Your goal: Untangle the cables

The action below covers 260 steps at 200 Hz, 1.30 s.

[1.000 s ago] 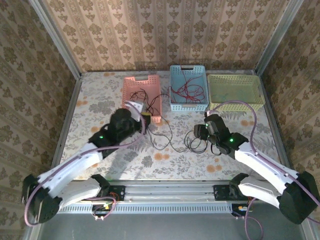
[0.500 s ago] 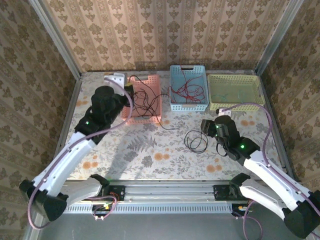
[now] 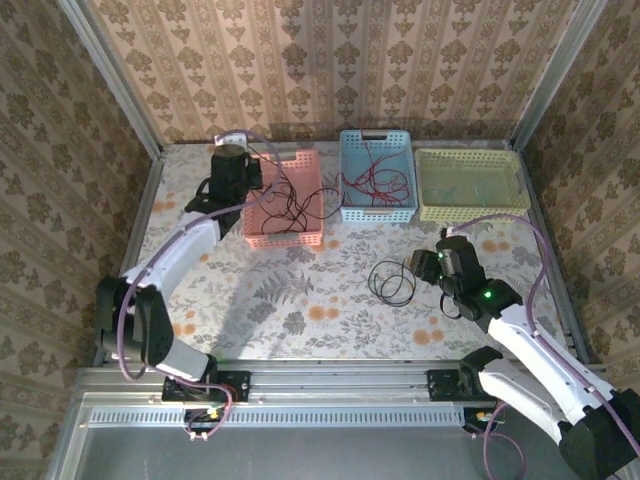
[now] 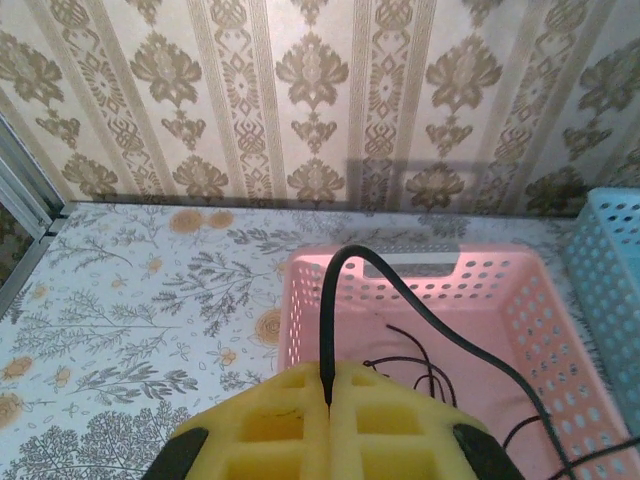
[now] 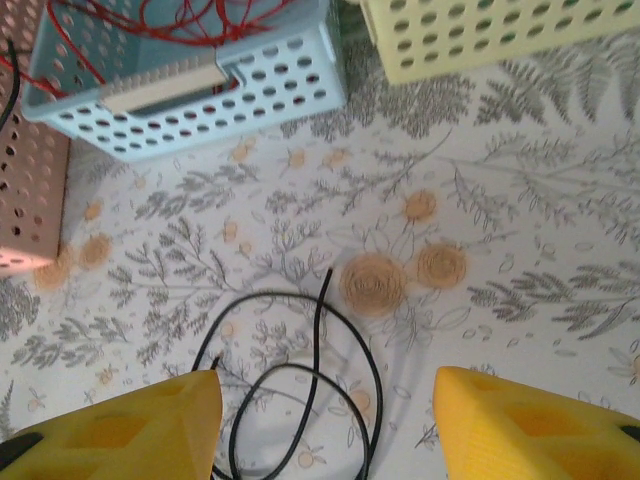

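the left gripper [image 4: 328, 398] is pinching a black cable [image 4: 324, 330] tight between its yellow fingers [image 4: 270, 430], holding it up over the pink basket [image 4: 292, 300], where more black strands [image 4: 420, 365] are lying. the right gripper [image 5: 325, 395] is hanging with fingers spread wide over a loose black loop [image 5: 320, 305] on the bench [image 5: 520, 230]. red cables [image 3: 375, 180] are sitting in the blue basket [image 3: 378, 213]

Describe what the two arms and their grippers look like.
The left arm and right arm have white links with black joints, and a pale purple cable loops alongside each. A green light glows on the right arm. The left gripper and right gripper have blocky yellow foam fingers with square recesses.
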### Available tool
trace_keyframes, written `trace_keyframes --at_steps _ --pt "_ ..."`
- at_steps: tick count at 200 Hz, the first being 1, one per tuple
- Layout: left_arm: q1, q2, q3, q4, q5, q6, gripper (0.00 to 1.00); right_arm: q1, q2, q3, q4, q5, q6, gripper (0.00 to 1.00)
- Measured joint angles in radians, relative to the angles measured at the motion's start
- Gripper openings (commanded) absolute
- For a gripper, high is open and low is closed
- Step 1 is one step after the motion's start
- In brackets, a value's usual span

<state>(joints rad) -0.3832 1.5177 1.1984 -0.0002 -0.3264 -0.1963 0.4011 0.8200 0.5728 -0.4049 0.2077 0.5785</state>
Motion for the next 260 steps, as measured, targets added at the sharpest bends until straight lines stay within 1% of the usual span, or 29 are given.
trace_keyframes --at_steps 28,31,38,41,46,60,64,69,83,109,125,144,159,175,189,206,223,240,260 --pt "-0.002 0.106 0.059 -0.016 -0.043 0.01 0.0 0.0 0.0 -0.004 0.003 -0.023 0.003 0.62" --pt "-0.002 0.115 0.061 -0.018 -0.048 0.01 0.04 0.0 0.002 -0.004 0.004 -0.024 0.003 0.62" --pt "-0.002 0.134 0.064 -0.022 -0.06 0.011 0.2 0.0 0.007 -0.004 0.004 -0.027 0.003 0.62" --pt "-0.002 0.142 0.064 -0.023 -0.065 0.011 0.31 0.0 0.011 -0.004 0.004 -0.03 0.003 0.62" --pt "-0.002 0.156 0.064 -0.027 -0.072 0.015 0.41 0.0 0.018 -0.004 0.004 -0.031 0.003 0.62" --pt "-0.002 0.187 0.064 -0.042 -0.09 0.014 0.54 0.0 0.039 -0.004 0.004 -0.036 0.003 0.63" --pt "-0.002 0.195 0.064 -0.049 -0.092 0.013 0.62 0.0 0.044 -0.004 0.003 -0.038 0.003 0.63" --pt "-0.002 0.203 0.065 -0.063 -0.095 0.01 0.68 0.0 0.05 -0.004 0.003 -0.04 0.004 0.63" --pt "-0.003 0.209 0.067 -0.101 -0.097 0.007 0.78 0.0 0.062 -0.006 0.004 -0.052 0.006 0.63" --pt "-0.026 0.183 0.076 -0.144 -0.09 0.008 0.79 0.0 0.1 -0.016 0.009 -0.076 0.021 0.61" --pt "-0.075 0.113 0.055 -0.14 -0.072 0.005 0.79 0.0 0.139 -0.033 0.016 -0.093 0.032 0.59" --pt "-0.171 -0.029 -0.034 -0.099 -0.03 -0.018 0.77 0.0 0.2 -0.056 0.031 -0.116 0.051 0.53" --pt "-0.268 -0.144 -0.14 -0.031 0.017 -0.058 0.76 0.0 0.251 -0.067 0.047 -0.135 0.061 0.49" --pt "-0.356 -0.201 -0.248 0.037 0.059 -0.108 0.75 0.0 0.294 -0.076 0.066 -0.142 0.073 0.47" --pt "-0.41 -0.189 -0.319 0.062 0.094 -0.15 0.75 0.0 0.328 -0.076 0.079 -0.143 0.078 0.44" --pt "-0.467 -0.13 -0.388 0.063 0.116 -0.2 0.75 0.0 0.358 -0.07 0.088 -0.142 0.08 0.42" --pt "-0.508 -0.077 -0.433 0.052 0.132 -0.233 0.75 0.0 0.381 -0.05 0.092 -0.14 0.082 0.3" --pt "-0.526 -0.059 -0.453 0.039 0.137 -0.256 0.75 0.0 0.415 -0.016 0.11 -0.137 0.075 0.18" --pt "-0.526 -0.06 -0.454 0.048 0.135 -0.274 0.75 0.0 0.473 0.023 0.142 -0.138 0.081 0.17"
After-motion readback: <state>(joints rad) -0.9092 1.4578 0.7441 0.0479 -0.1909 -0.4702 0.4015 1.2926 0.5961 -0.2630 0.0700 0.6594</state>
